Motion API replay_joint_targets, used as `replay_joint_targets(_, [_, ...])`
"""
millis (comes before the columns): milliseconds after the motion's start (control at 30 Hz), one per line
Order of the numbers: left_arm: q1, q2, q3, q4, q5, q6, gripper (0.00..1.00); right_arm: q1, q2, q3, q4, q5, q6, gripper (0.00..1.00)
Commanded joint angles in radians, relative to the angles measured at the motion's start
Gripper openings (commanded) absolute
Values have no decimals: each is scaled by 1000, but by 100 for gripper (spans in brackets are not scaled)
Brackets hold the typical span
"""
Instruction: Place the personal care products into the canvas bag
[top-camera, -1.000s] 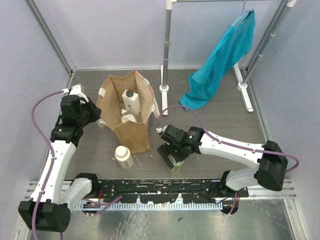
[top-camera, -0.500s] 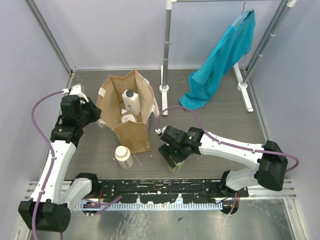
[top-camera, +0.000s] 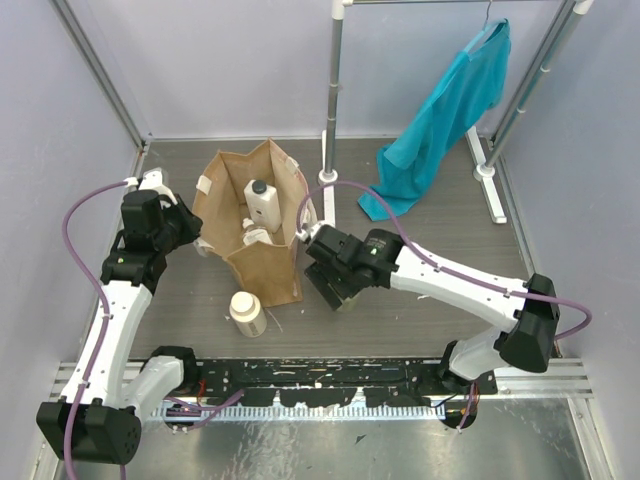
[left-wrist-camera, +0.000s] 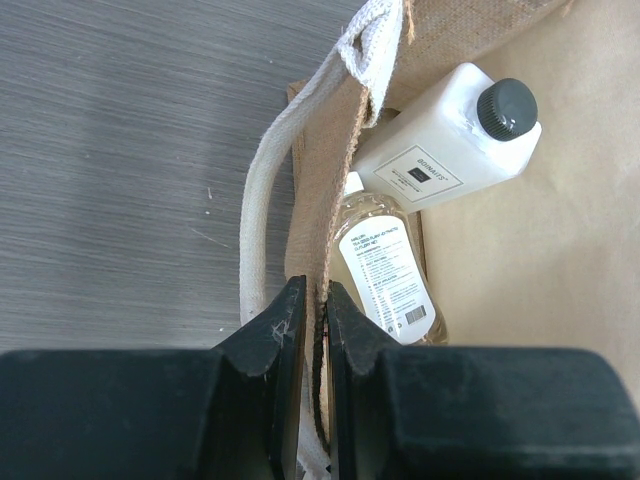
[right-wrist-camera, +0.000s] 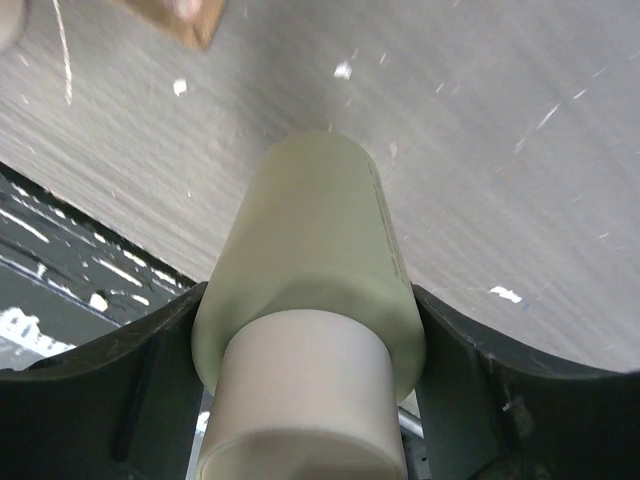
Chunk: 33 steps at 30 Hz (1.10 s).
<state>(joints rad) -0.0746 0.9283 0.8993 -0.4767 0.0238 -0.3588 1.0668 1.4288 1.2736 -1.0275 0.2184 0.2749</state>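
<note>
Olive-green bottle (right-wrist-camera: 310, 250): clamped across its body by the right gripper (right-wrist-camera: 310, 345), one finger each side, pale cap end toward the wrist cam. It sits just R of the canvas bag (top-camera: 262, 275), by the bag's near R corner. Can't tell if its base touches the surface (top-camera: 440, 270).

Bag stands upright w/ mouth open, on the rear L part of the surface. Left gripper (left-wrist-camera: 308, 320) is pressed nearly together, pinching the bag's L rim right beside the whitish strap (left-wrist-camera: 258, 230). Inside the bag: white rect. bottle w/ dark cap (top-camera: 262, 203) and amber clear bottle (left-wrist-camera: 385, 265), touching each other, w/ bare lining showing beside them.

Cream round bottle (top-camera: 248, 313) stands upright on the surface, just beside the bag's near L corner, apart from both grippers.

Count: 4 bottles (2 in bag, 1 on surface, 1 gripped), 1 bag, 2 arms.

Room: bare surface runs R of the bag out to the rack post (top-camera: 328, 130) and the teal garment (top-camera: 440, 120) hanging at back R. Black rail (top-camera: 320, 372) lines the near edge. Walls close in on L and R.
</note>
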Motion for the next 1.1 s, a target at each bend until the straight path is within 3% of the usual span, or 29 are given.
replay_joint_targets(0, [3, -9, -9, 17, -9, 18, 20, -2, 2, 236, -58, 149, -56, 1])
replay_joint_targets(367, [2, -16, -7, 4, -18, 37, 20, -31, 178, 726, -145, 273, -221, 1])
replay_joint_targets(533, [2, -17, -9, 3, -22, 40, 20, -29, 273, 952, -136, 373, -370, 1])
replay_joint_targets(833, [2, -14, -1, -7, -25, 44, 20, -35, 329, 1083, 153, 398, -553, 0])
replay_joint_targets(1067, [3, -14, 5, -19, -25, 49, 20, -35, 389, 1164, 331, 259, -626, 0])
